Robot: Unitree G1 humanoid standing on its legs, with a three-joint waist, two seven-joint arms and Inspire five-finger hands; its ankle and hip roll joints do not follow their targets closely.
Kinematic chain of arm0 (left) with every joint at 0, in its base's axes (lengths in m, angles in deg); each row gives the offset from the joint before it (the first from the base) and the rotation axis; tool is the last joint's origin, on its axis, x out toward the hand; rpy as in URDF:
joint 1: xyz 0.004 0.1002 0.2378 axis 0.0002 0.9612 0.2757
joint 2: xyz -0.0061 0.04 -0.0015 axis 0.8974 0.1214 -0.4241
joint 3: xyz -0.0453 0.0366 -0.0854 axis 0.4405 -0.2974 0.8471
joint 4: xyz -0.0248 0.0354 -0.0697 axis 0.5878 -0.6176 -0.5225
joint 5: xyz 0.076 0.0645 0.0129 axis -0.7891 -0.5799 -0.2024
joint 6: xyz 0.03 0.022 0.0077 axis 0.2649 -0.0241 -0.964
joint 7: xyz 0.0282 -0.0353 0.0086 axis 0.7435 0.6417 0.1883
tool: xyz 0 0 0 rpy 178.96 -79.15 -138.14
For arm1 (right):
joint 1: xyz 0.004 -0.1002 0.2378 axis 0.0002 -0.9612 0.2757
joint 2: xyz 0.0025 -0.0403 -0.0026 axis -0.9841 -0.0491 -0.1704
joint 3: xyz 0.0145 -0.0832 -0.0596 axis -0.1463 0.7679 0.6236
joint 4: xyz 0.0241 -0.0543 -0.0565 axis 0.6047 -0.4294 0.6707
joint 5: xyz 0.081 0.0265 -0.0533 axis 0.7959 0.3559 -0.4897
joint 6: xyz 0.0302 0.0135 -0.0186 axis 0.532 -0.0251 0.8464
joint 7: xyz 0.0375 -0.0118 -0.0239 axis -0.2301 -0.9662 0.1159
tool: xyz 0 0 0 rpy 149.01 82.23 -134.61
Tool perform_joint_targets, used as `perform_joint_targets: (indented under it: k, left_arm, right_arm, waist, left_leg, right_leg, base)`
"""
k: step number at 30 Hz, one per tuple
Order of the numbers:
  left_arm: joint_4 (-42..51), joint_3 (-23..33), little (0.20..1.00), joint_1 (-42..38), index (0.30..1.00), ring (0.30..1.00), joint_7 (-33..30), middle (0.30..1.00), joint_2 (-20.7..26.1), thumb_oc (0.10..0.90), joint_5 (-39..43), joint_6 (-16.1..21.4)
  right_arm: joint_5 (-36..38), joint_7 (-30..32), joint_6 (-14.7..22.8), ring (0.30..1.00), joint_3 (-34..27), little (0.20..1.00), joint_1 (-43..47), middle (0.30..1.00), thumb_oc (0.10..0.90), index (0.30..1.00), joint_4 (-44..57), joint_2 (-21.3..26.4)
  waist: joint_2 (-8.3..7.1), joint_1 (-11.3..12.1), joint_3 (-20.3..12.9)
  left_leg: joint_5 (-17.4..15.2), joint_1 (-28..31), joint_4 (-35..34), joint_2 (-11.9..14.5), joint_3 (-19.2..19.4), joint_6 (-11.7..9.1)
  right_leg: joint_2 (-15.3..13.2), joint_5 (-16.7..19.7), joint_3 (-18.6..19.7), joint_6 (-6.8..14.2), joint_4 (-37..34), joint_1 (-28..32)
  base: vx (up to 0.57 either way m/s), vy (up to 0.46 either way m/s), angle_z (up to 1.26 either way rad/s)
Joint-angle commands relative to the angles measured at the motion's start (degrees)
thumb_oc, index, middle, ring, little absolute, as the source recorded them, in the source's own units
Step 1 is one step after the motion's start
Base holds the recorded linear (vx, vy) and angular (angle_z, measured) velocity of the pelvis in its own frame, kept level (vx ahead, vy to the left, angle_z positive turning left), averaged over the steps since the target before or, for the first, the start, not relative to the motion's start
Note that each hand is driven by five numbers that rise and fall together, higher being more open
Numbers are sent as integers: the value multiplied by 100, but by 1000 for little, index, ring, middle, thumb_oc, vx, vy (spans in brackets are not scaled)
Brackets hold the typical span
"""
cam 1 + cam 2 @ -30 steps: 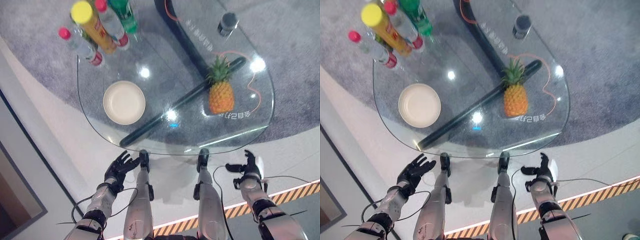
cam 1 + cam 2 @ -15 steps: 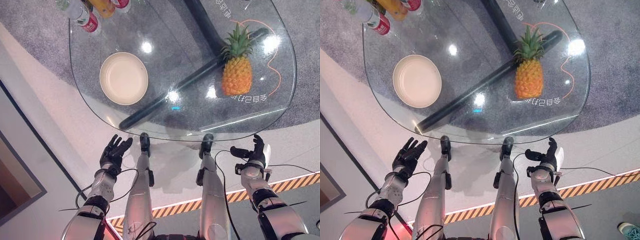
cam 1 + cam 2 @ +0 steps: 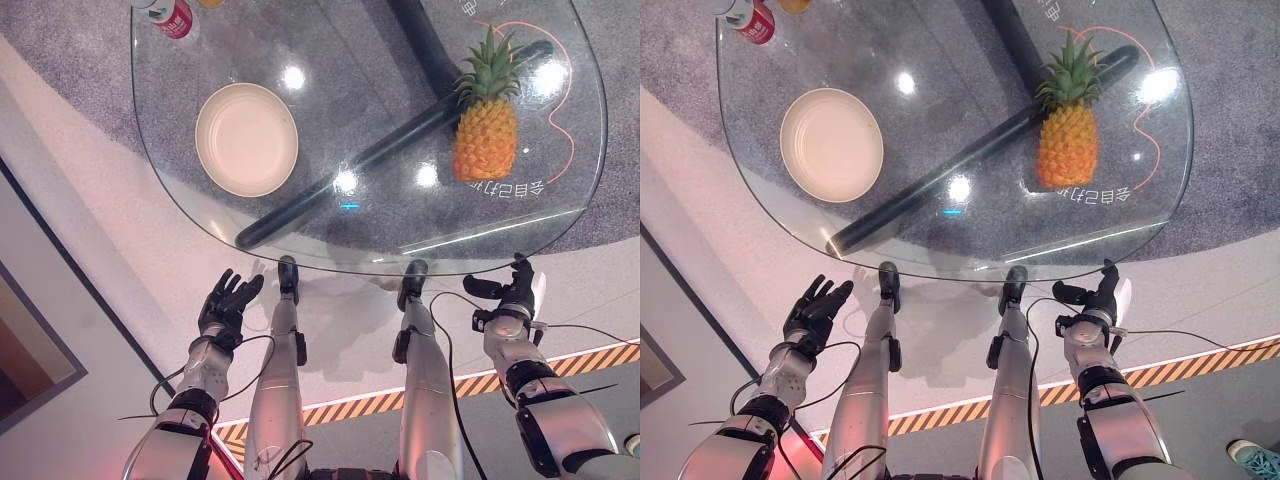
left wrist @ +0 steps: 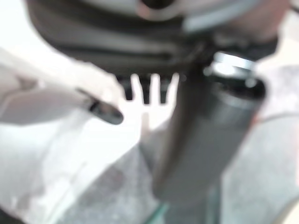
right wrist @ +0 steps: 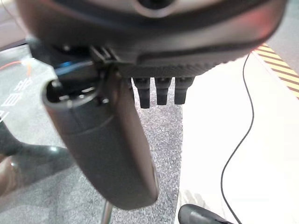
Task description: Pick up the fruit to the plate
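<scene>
We record a glass table (image 3: 180,190) with a rounded outline, seen from above by the head camera. Through its top we see a dark bar of the base (image 3: 330,195) running on a diagonal, over grey carpet (image 3: 60,50).

The pineapple (image 3: 486,135) lies on its side on the glass toward the robot's right side, leafy crown pointing to the far edge, its orange body just beside some printed lettering and an orange line on the table. Nothing touches it.

The plate (image 3: 246,138) is cream-coloured and lies flat on the glass toward the robot's left, well apart from the pineapple, with the dark bar passing between the two. We see nothing on it.

At the far left corner of the table, the base of a bottle with a red label (image 3: 172,17) is cut off by the frame edge, with a sliver of an orange object next to it.

The left hand (image 3: 226,303) hangs off the table, below its near edge on the left, over pale floor. Its fingers are spread and roughly straight, and it holds nothing.

The right hand (image 3: 508,297) hangs below the near edge on the right, also off the glass. Its fingers point up toward the table rim, the thumb sticks out sideways, and it grasps nothing. In the right wrist view we see the thumb (image 5: 105,149) extended and the fingertips (image 5: 161,91) in a straight row, with a black-and-yellow hazard stripe (image 5: 278,65) on the floor behind.
</scene>
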Motion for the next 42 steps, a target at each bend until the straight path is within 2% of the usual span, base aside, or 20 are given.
perform_joint_targets:
  k: [1, 14, 18, 20, 25, 30, 31, 33, 34, 38, 42]
  left_arm:
    - [-98, 98, 900, 26, 900, 900, 43, 900, 407, 800, -121, 152]
    - [-112, 31, 900, 56, 900, 900, 87, 900, 598, 800, 5, 103]
    - [-117, -45, 900, 50, 900, 900, 68, 900, 635, 800, 45, 114]
    - [-86, -86, 900, 85, 900, 900, 45, 900, 637, 800, 86, 114]
    - [11, -132, 900, 54, 900, 900, -66, 900, 644, 800, 90, 80]
    - [184, -198, 900, 127, 900, 900, -162, 900, 568, 800, 127, 103]
    - [268, -219, 900, 193, 900, 900, -194, 900, 547, 800, 155, 96]
    - [308, -213, 900, 201, 900, 900, -209, 900, 537, 800, 148, 102]
    - [357, -208, 900, 245, 900, 900, -214, 900, 502, 800, 164, 108]
    - [391, -143, 900, 290, 900, 900, -174, 900, 412, 800, 159, 146]
    - [381, -94, 900, 330, 900, 900, -132, 900, 360, 800, 179, 191]
  right_arm:
    - [334, 290, 13, 900, -199, 900, -46, 900, 800, 900, -82, 485]
    - [1246, 1543, -225, 900, -994, 900, 110, 900, 800, 900, -453, 1239]
    - [1776, 2144, 182, 900, -1329, 900, 241, 900, 800, 900, -454, 1519]
    - [1981, 2363, 519, 900, -1458, 900, 275, 900, 800, 900, -374, 1619]
    - [1969, 2876, 1013, 900, -1553, 900, 543, 900, 800, 900, 80, 1788]
    - [1525, 3569, 1501, 900, -1459, 900, 748, 900, 800, 900, 1174, 1848]
    - [1265, 3861, 1500, 900, -1378, 900, 741, 900, 800, 900, 1725, 1833]
    - [1075, 3981, 1499, 900, -1363, 900, 756, 900, 800, 900, 1962, 1822]
    - [737, 4089, 1533, 900, -1327, 900, 770, 900, 800, 900, 2388, 1825]
    - [-121, 4241, 1401, 900, -1231, 900, 799, 900, 800, 900, 3346, 1777]
    - [-518, 4163, 1248, 900, -1126, 900, 774, 900, 800, 900, 3977, 1723]
  waist:
    - [-186, 132, -33]
    - [-188, 159, -33]
    - [-198, 167, -33]
    - [-191, 177, -33]
    - [-205, 168, -33]
    - [-199, 123, -33]
    - [-191, 113, -33]
    - [-193, 94, -33]
    - [-175, 81, -33]
    - [-137, 39, -33]
    - [-113, 8, -33]
  left_leg:
    - [-598, -304, 704, -195, -44, 50]
    - [-618, -348, 684, -173, -63, 77]
    - [-621, -297, 624, -149, -63, 81]
    - [-676, -228, 608, -131, -57, 80]
    - [-619, -259, 564, -157, -58, 94]
    - [-596, -264, 505, -174, -35, 94]
    - [-631, -219, 484, -171, -24, 92]
    - [-575, -261, 460, -190, -24, 104]
    - [-574, -238, 419, -193, -13, 113]
    - [-533, -280, 371, -218, 9, 131]
    - [-511, -306, 359, -225, 24, 134]
  right_leg:
    - [-26, 82, -104, 68, 76, -207]
    - [-6, 145, -159, 110, 63, -236]
    - [-4, 162, -192, 130, 18, -178]
    - [2, 126, -202, 147, 22, -124]
    - [-17, 196, -221, 154, -22, -153]
    - [-17, 217, -214, 145, -58, -184]
    - [-7, 178, -207, 146, -56, -154]
    - [-20, 218, -204, 136, -71, -198]
    - [-12, 200, -186, 126, -82, -195]
    - [-27, 195, -145, 112, -106, -259]
    - [-36, 178, -122, 104, -95, -298]
  base:
    - [0, 0, 0]
    - [0, 0, 0]
    - [0, 0, 0]
    - [0, 0, 0]
    - [0, 0, 0]
    - [-4, 42, 1]
    - [-10, 54, 1]
    - [-13, 46, 0]
    - [-4, 45, 0]
    - [-7, 46, 1]
    - [-3, 32, 0]
